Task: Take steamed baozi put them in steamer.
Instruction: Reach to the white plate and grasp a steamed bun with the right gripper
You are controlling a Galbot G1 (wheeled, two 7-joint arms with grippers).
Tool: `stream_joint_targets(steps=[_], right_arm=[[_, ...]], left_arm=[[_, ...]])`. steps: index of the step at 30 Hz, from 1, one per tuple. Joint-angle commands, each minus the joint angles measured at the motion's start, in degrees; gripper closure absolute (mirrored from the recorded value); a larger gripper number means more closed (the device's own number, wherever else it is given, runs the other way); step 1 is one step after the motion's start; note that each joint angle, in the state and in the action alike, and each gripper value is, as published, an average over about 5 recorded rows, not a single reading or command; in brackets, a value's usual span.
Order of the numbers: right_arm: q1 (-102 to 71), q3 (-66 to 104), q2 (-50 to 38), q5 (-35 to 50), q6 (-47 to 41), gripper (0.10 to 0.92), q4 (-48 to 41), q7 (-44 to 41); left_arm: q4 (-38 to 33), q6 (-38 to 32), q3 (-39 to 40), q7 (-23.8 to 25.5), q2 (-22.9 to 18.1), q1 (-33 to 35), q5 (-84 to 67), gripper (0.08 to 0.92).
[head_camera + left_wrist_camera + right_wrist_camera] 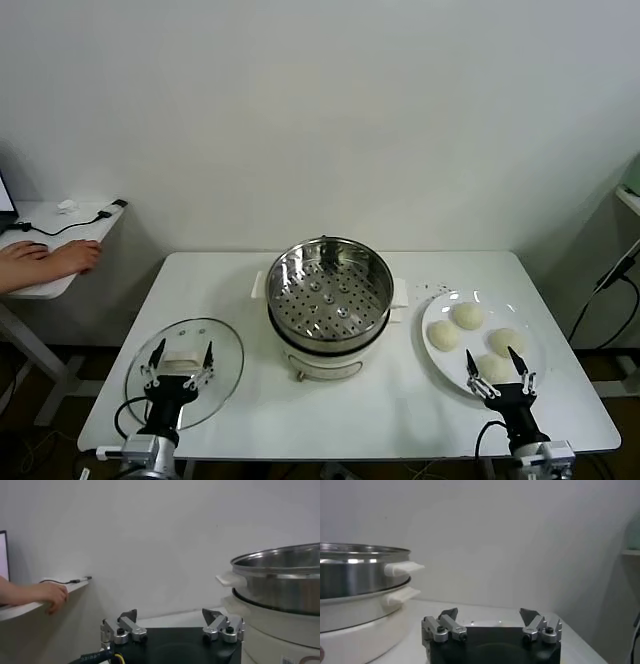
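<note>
Both arms wait at the near table edge, nothing picked up yet.

The right gripper stands with jaws spread and empty beside the near rim of the white plate, where four steamed baozi lie, soft, matte, domed; the left gripper, jaws likewise spread and empty, sits over the glass lid; the steamer, shiny perforated steel on a white base, stands centre, uncovered; risk, as I judge it: hard fingertips could dent or tear the soft dough, or nudge the smooth plate.
</note>
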Motion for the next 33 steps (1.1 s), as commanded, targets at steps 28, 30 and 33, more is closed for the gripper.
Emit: stream_joint_targets(steps=[28,30,33], right_arm=[[82.34,-69.02,-47.03,-24.61,-6.53,0.203,-44.30,-55.32],[87.03,-73.28,-43.56,-25.29,-5.86,0.203,-48.21,-56.33],[92.59,-78.70,-37.73,-25.08,-5.53,0.203,-54.18,-56.94]], left_arm=[[-0.22,-1.96,0.52,-1.38,0.75,2.06,-0.42,0.177],[-0.02,-1.91,0.39,-1.42,0.76,1.99,-0.38,0.177],[0.19,-1.84,0.10,-1.51,0.66,1.91,-0.36,0.177]])
